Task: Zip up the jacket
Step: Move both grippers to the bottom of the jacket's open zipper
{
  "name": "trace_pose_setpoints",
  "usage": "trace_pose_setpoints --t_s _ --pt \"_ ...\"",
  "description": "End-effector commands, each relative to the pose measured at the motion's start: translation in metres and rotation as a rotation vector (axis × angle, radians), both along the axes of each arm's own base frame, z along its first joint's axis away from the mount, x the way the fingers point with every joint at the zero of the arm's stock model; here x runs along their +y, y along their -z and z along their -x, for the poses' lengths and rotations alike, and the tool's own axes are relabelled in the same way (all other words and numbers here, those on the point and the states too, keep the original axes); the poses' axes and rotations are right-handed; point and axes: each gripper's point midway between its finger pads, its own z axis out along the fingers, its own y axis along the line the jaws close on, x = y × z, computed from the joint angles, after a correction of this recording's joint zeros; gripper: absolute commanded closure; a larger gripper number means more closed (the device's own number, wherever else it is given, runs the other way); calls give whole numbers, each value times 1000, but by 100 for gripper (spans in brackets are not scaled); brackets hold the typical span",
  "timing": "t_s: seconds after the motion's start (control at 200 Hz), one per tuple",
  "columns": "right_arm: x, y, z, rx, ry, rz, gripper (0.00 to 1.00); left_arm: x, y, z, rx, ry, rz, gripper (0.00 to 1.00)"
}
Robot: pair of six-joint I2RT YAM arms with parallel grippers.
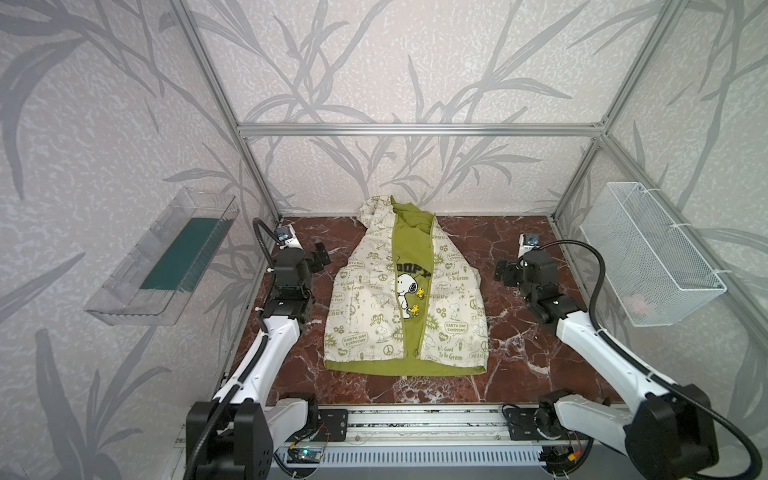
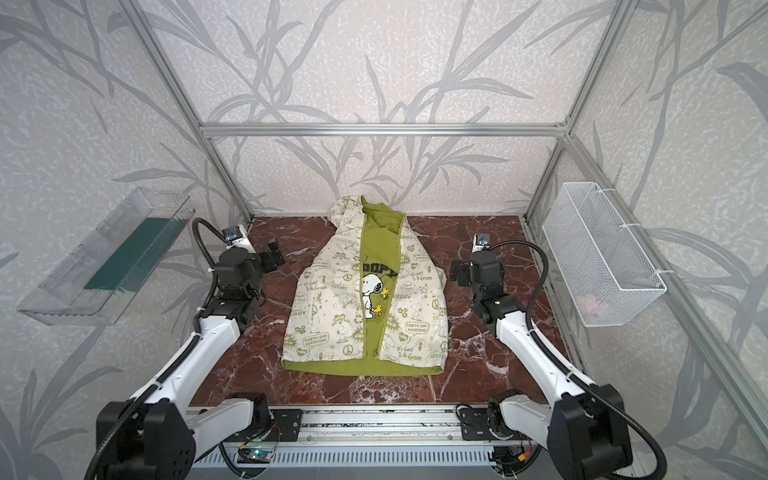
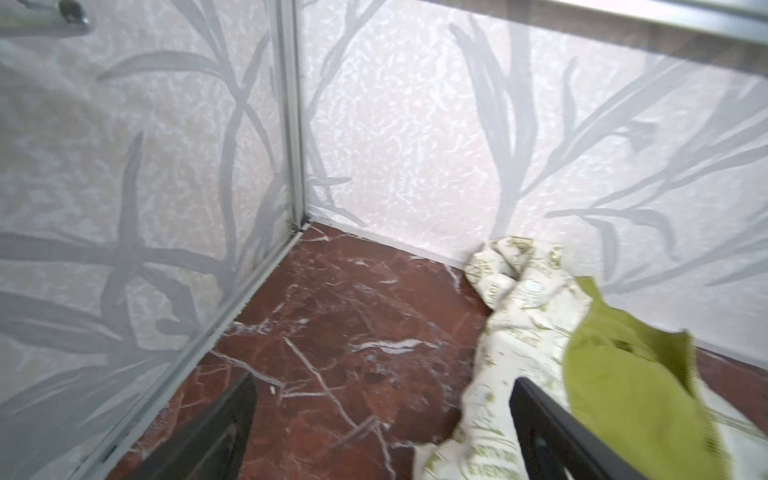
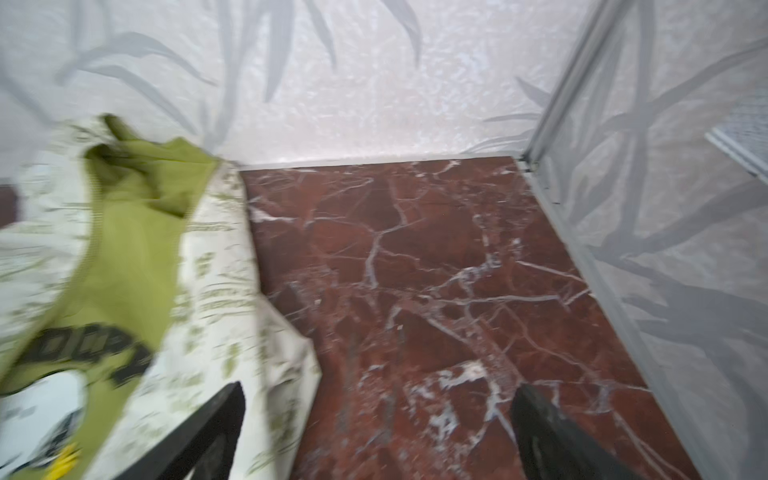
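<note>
The cream jacket with olive-green print lies flat in the middle of the red marble table, hood toward the back wall. Its front stands open in a long narrow V. Green lining and a cartoon dog print show in the gap. The olive zipper runs along the edge of the right panel. My left gripper hovers open just left of the jacket's shoulder, holding nothing. My right gripper hovers open just right of the jacket, also empty. The right wrist view is blurred.
A clear plastic bin hangs on the left wall. On the right wall hangs a white wire basket. Aluminium frame posts stand at the back corners. The arms' mounting rail runs along the table's front edge.
</note>
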Motion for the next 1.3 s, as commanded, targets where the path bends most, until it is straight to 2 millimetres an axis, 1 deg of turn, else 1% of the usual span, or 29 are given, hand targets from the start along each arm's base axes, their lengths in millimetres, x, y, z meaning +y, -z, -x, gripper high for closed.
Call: trace_pose_setpoints --t_s 0.0,0.07,0.13,0.225,0.31,0.4,0.435,0.555,0.61,0.685,0.76,0.82,0.945,0.98,0.99,1.005,1.125,1.295 --pt "42 63 81 389 -110 -22 1 -55 93 40 338 110 250 4" --pt "79 62 103 447 -188 -65 1 -80 105 57 380 139 289 4" --pt "112 64 121 508 -254 -143 1 -101 108 71 385 181 319 4" --pt "165 70 143 580 -352 -287 0 -121 121 90 408 217 408 4" --pt "204 79 155 643 -432 -408 4 -138 139 105 445 250 537 4" --pt "236 91 160 712 -494 -535 11 -150 159 119 495 270 628 5" --pt "246 95 160 733 -512 -560 13 -152 165 123 513 272 639 5" --pt "267 113 161 800 -541 -589 17 -158 176 133 533 290 649 5" --pt "277 122 162 831 -557 -602 18 -158 183 137 540 291 651 5" --pt "285 134 162 858 -561 -613 21 -157 193 142 555 292 659 5" --pt "292 141 163 873 -570 -626 24 -158 200 146 565 292 690 5" --pt "296 147 164 882 -571 -628 25 -161 203 148 571 300 709 6" --pt "304 157 166 909 -568 -653 30 -159 209 152 592 294 691 6" --pt "308 155 166 908 -578 -675 31 -159 210 152 592 293 690 6" --pt "308 162 167 923 -572 -672 31 -158 210 152 593 293 691 6" --pt "309 165 167 931 -569 -679 32 -159 210 152 595 293 693 6" --pt "313 175 169 957 -553 -704 34 -159 216 154 614 292 696 6" --pt "314 177 167 951 -547 -707 34 -160 224 157 636 285 709 6"
